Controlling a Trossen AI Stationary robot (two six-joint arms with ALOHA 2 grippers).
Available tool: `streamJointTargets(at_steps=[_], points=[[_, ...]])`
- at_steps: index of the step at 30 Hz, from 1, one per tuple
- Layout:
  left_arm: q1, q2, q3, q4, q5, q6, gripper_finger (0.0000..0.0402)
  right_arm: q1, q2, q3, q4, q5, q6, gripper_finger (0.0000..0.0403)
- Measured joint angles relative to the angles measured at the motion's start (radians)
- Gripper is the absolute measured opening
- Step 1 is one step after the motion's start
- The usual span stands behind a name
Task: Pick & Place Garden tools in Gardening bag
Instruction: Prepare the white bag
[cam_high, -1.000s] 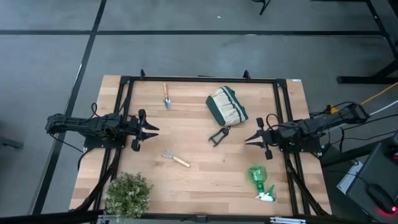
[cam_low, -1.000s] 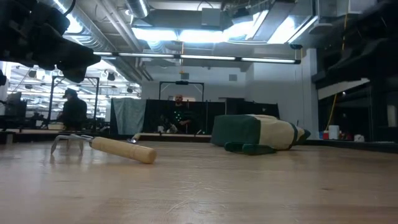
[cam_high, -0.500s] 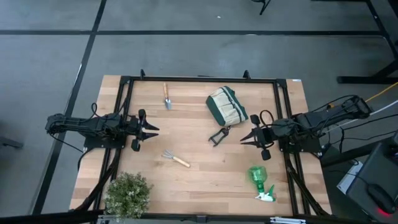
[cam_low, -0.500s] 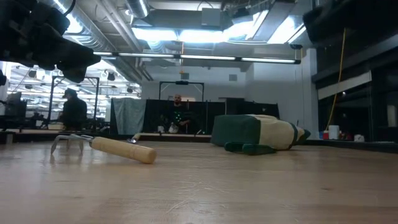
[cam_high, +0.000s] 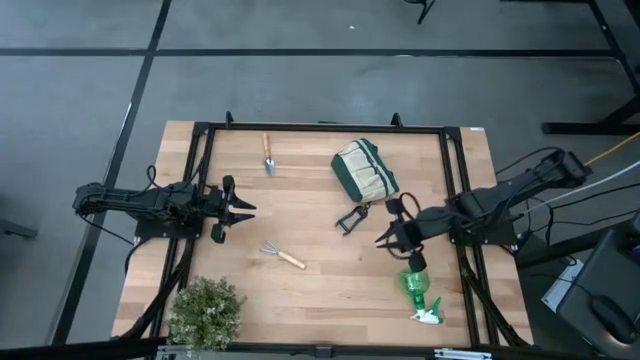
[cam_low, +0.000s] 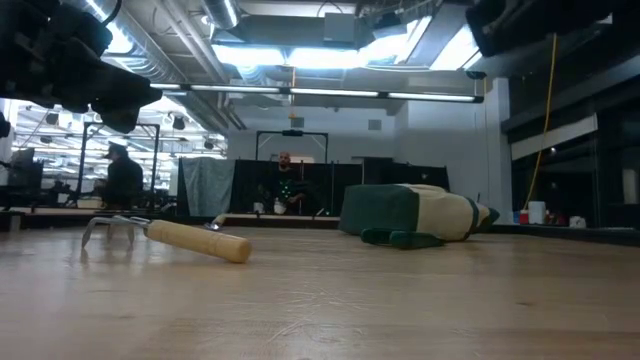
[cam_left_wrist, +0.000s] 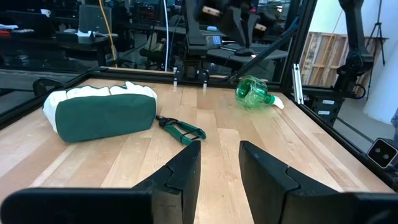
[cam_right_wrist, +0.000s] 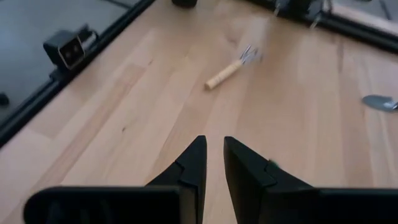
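Right gripper (cam_high: 384, 237): mine, fingers narrowly parted, holding nothing, between shears (cam_high: 350, 217) and spray bottle (cam_high: 417, 285)
Left gripper (cam_high: 246, 208): waiting near table's left edge, narrow gap
Bag (cam_high: 363, 169): lying near far edge

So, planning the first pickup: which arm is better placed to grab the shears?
Right. The right gripper hovers close beside the pruning shears, while the left gripper waits farther away, near the table's left side.
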Motion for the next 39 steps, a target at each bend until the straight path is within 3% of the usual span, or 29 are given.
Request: streamJointTargets(at_steps=[20,39], points=[[0.0,0.0,0.0,0.0,0.0,0.0,0.0106,-0.068,0.206,0.0,0.001,0.0,0.0,0.006],[0.0,0.0,0.0,0.0,0.0,0.0,0.0106,-0.127,0.212,0.0,0.002,0.0,0.0,0.006]])
